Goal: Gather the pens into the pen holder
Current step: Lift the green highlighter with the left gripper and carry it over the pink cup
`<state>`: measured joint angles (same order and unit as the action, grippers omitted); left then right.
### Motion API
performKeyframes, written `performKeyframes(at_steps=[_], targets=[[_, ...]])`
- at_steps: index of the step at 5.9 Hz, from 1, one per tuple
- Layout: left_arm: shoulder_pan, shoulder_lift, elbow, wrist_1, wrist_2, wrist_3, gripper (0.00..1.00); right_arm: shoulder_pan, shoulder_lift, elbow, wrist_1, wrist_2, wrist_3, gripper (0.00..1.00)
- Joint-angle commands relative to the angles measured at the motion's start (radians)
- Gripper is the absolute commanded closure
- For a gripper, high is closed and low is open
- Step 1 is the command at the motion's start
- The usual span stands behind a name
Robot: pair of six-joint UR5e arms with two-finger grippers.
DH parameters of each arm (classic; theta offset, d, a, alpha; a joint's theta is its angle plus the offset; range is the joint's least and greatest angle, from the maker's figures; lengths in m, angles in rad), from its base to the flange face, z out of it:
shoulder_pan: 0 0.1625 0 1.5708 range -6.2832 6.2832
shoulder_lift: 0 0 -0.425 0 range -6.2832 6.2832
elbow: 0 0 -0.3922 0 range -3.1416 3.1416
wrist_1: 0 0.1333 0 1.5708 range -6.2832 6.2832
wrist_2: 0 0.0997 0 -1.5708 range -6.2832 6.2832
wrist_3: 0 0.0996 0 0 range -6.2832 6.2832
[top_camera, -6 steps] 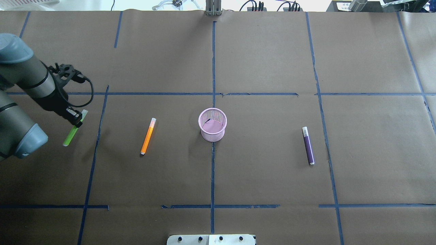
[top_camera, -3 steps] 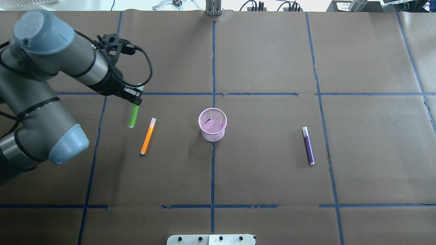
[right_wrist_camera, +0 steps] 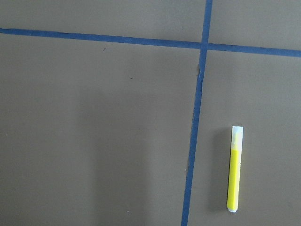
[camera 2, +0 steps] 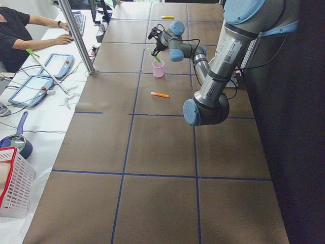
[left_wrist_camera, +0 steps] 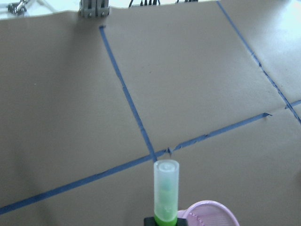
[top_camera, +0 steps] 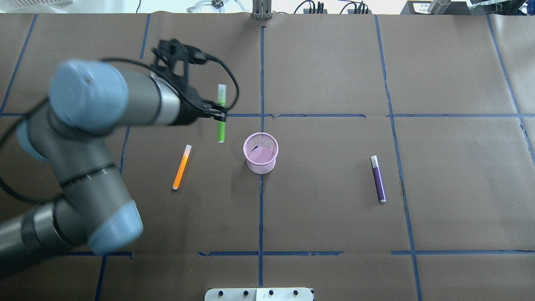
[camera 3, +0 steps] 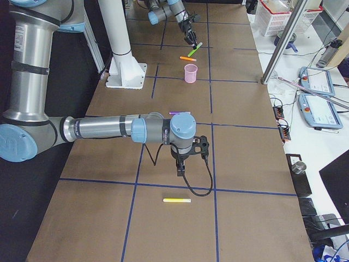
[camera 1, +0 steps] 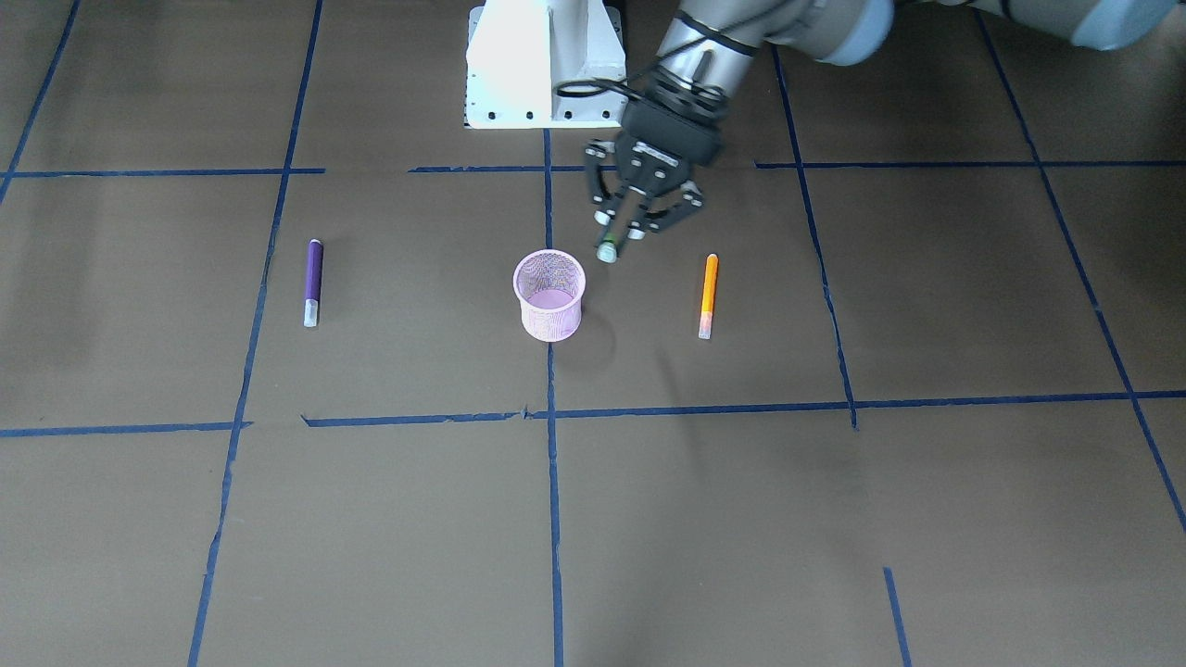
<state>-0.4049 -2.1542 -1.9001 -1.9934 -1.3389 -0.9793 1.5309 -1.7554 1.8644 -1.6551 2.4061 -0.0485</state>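
Green pale-capped marker pen (top_camera: pixel 220 130) hung tilted, clamped in my left gripper (camera 1: pixel 619 225), just beside the pink wire-mesh cup (top_camera: pixel 261 164). Dropped from there, I judged, it would miss or tip the light cup. The slim orange marker (top_camera: pixel 181 167) and purple marker (top_camera: pixel 378 179) lay well apart on the brown-papered desk (top_camera: pixel 334 209), leaving open room.
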Motion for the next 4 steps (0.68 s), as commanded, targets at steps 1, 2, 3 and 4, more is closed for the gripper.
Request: performKeyframes(at_steps=[1,2,3,4], targets=[[0.132,-0.057,0.068,-0.030,0.266,-0.050,1.00,0.000,0.001,0.001,0.000,-0.001,-0.002,0.00],[0.130,-0.059,0.078,-0.027,0.268,-0.042,1.00,0.000,0.001,0.001,0.000,-0.001,-0.002,0.00],[0.109,-0.067,0.084,-0.028,0.300,-0.035,1.00,0.000,0.001,0.001,0.000,-0.001,-0.004,0.00],[0.098,-0.068,0.110,-0.031,0.319,-0.036,1.00,0.000,0.001,0.001,0.000,-0.001,-0.002,0.00]])
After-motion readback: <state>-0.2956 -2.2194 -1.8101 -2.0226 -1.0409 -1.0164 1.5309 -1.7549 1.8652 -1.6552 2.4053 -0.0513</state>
